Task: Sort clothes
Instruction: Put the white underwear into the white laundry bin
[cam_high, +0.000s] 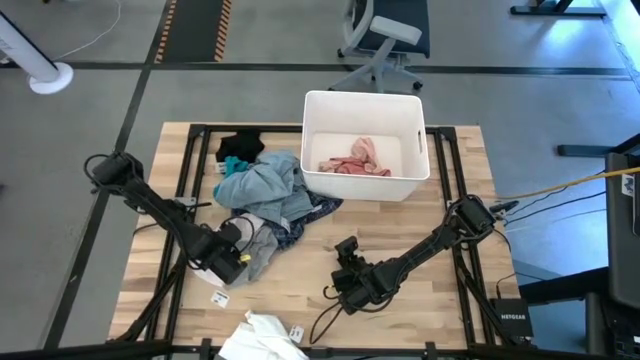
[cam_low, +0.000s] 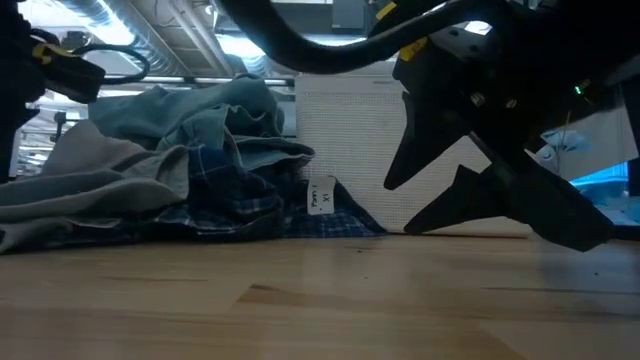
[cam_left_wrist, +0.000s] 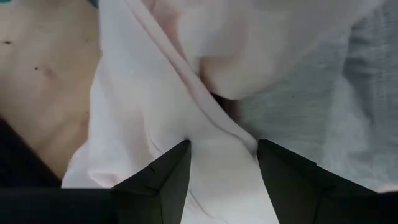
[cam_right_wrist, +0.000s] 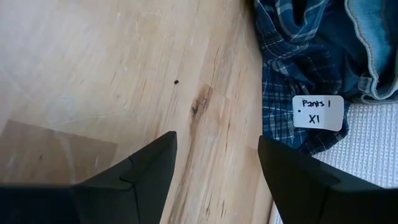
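My left gripper (cam_left_wrist: 221, 165) has jaws apart over the limp pale garment (cam_left_wrist: 186, 112) at the pile's seven o'clock; I'd pinch a fold. Right gripper (cam_right_wrist: 214, 168) jaws apart.

We see even daylight on the pale wooden slatted table (cam_high: 420, 200); at table height the near boards blur and the dark right gripper (cam_low: 440, 205) stands backlit.

Bare wooden table (cam_high: 420, 310) lies open at the front right. The clothes pile (cam_high: 265, 195) and white bin (cam_high: 365, 180) block the centre rear.
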